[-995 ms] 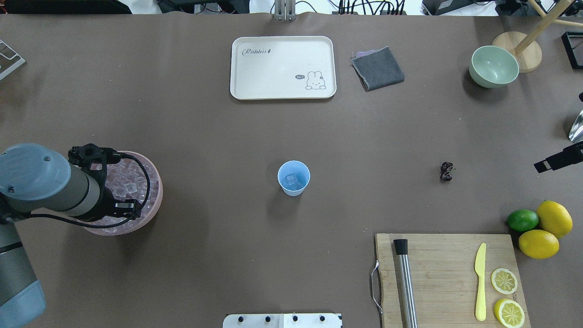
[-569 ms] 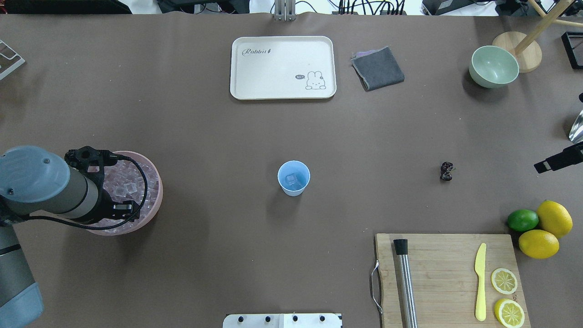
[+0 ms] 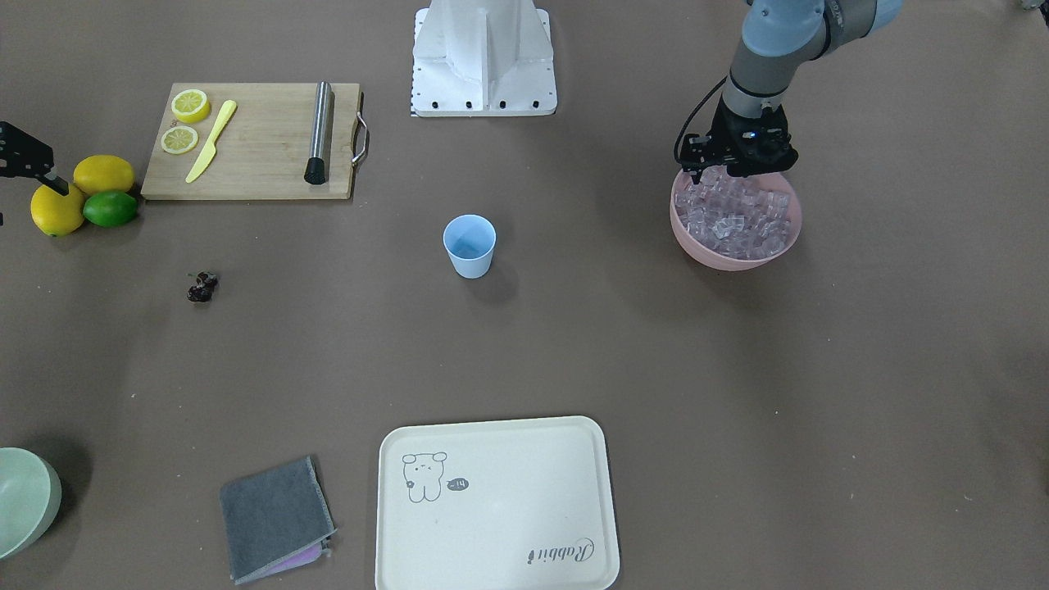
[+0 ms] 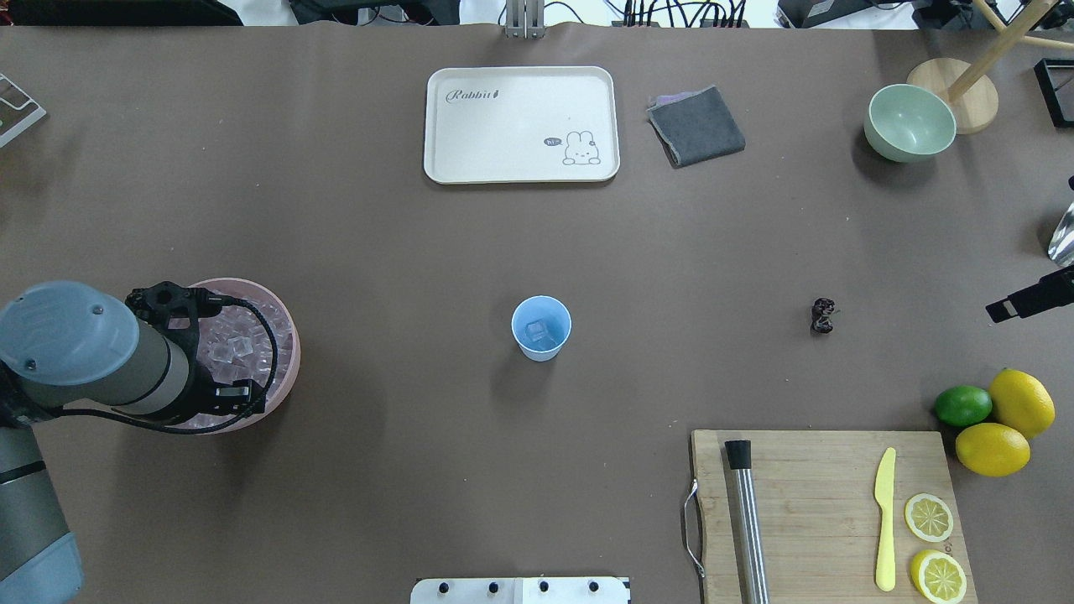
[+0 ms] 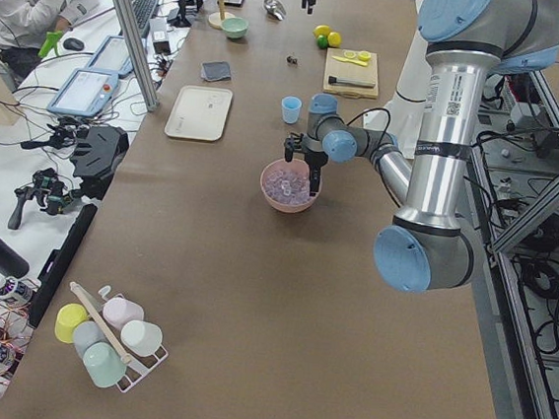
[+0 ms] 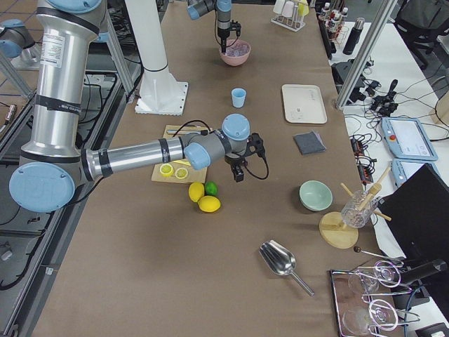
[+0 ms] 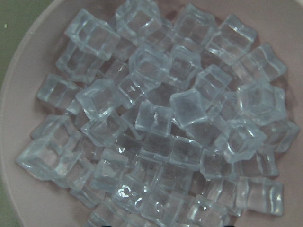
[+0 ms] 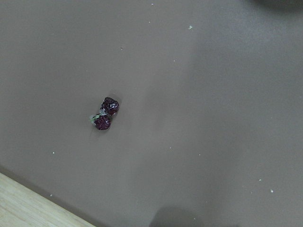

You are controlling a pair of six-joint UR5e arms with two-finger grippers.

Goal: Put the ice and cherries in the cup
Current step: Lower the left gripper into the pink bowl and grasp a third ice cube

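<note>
Tabletop (image 4: 419, 252): pink bowl (image 3: 732, 262) of ice (image 7: 154, 118), cup (image 3: 470, 260) (one cube (image 4: 537, 333) inside)

Our left arm (image 4: 143, 373) is a round tube of silver-grey metal, and its joints are closed by pale blue caps (image 4: 63, 323) dotted with small dark screws. The left gripper (image 3: 737, 164) and its wrist mount are black, with a thin black cable (image 4: 270, 344) curving around them. The right arm (image 6: 133, 160) has the same silver tubes, blue-grey caps and black rings, and the right gripper (image 6: 239, 173) is black too. We see a white printed label (image 5: 458, 88) on one upright tube. The base pedestal (image 3: 483, 57) is white, with dark bolts along its edge.
</note>
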